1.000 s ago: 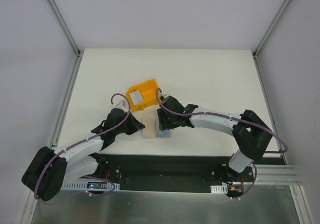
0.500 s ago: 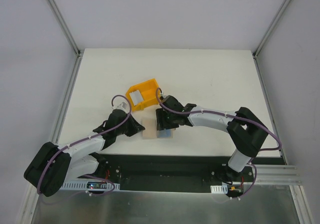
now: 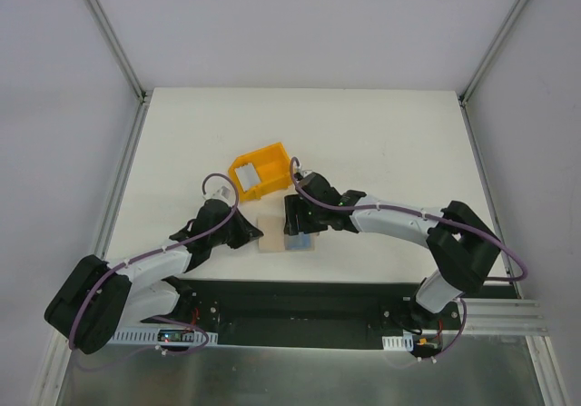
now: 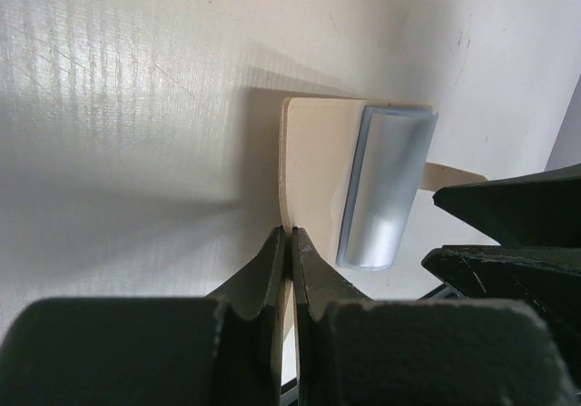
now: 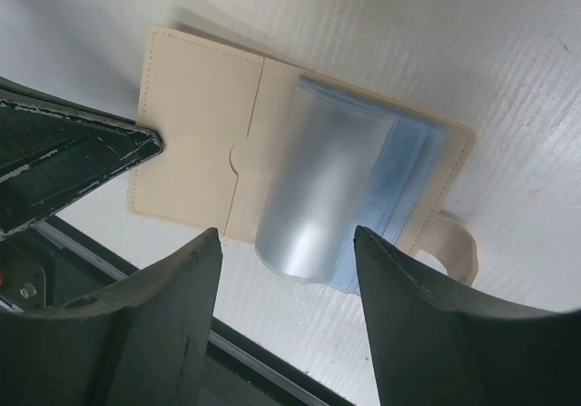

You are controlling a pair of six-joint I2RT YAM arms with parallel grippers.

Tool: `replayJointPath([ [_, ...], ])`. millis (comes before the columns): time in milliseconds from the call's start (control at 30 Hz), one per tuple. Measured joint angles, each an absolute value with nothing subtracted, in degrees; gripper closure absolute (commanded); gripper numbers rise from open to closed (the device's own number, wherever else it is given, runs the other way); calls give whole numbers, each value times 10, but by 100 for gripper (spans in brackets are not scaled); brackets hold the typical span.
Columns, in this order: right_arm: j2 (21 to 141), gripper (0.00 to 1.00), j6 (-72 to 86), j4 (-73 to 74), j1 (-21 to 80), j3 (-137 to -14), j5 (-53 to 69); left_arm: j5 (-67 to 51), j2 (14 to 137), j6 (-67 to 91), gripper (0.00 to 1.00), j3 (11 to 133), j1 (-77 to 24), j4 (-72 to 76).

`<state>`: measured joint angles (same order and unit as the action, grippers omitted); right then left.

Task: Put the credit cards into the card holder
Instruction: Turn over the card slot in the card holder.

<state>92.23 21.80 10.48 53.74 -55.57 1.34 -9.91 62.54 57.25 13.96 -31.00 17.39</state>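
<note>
Credit cards (image 5: 322,188) lie bowed on the opened card holder (image 5: 195,124), right between the right tool's (image 5: 283,238) fingers and touching neither. That tool is spread, wider than a second ago. Over at the left tool (image 4: 290,236), fingers pressed together, pinching the card holder's edge on the counter (image 4: 118,106).

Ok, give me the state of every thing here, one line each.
wallet, open and lying flat.
cards, stacked on one half of the wallet, top one bowed upward.
bin, upright, something grey inside.
left end effector, shut, tips at the wallet's edge.
right end effector, open, over the cards.
</note>
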Motion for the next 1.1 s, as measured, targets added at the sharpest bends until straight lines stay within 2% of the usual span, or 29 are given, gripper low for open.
replayJointPath([
  [533, 941, 34, 239, 103, 534, -546, 15, -99, 628, 576, 100, 135, -310, 178],
  [767, 956, 39, 242, 92, 531, -550, 31, -99, 628, 576, 100, 134, -310, 179],
  [1100, 1007, 39, 242, 59, 531, -591, 95, -99, 645, 579, 100, 129, -310, 193],
])
